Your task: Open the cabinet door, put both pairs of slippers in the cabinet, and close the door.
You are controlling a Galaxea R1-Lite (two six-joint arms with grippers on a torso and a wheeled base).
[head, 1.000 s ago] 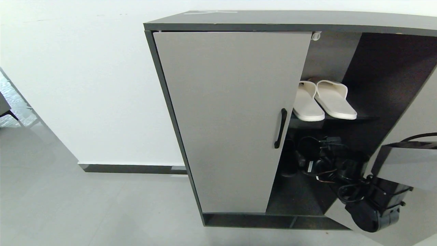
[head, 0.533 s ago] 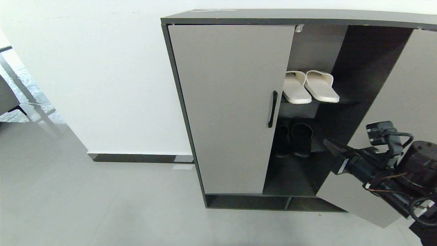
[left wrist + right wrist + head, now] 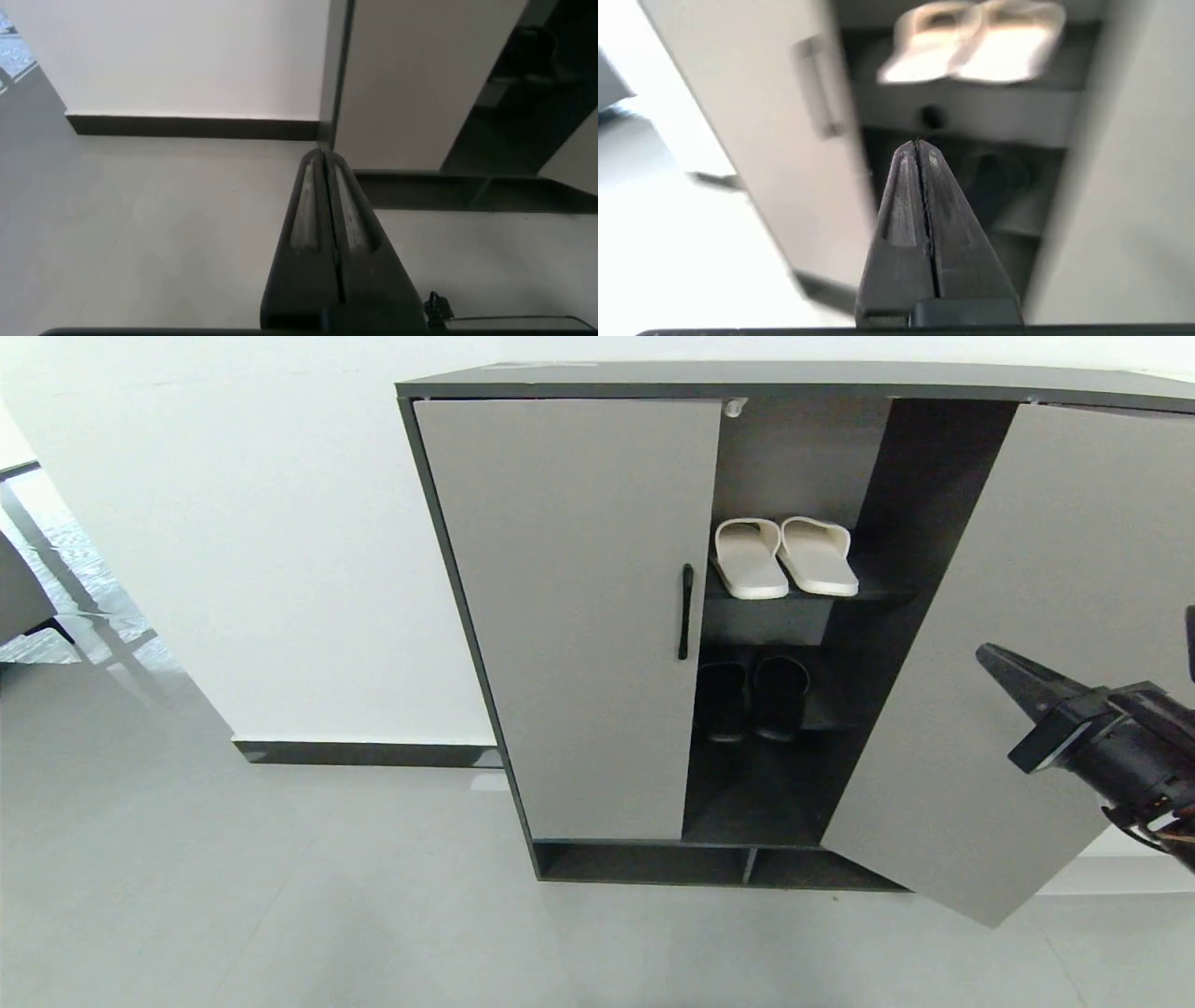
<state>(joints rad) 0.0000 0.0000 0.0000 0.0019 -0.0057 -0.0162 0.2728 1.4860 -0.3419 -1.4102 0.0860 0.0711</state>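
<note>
Grey floor [image 3: 280, 896] met white wall [image 3: 233, 523]. Your white slippers [image 3: 786, 556] lay front-to-back, toes inward. You had right gripper [image 3: 988, 658] and left gripper [image 3: 324, 157] closed, empty.

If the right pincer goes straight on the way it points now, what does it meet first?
Probably the front edge of the shelf under the white slippers, or just below it the black slippers. The right pincer is shut. Depth is unclear, so treat this as a guess.

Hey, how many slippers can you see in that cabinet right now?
4: two white slippers side by side on the upper shelf, two black slippers side by side beneath them. The closed door may hide more.
</note>
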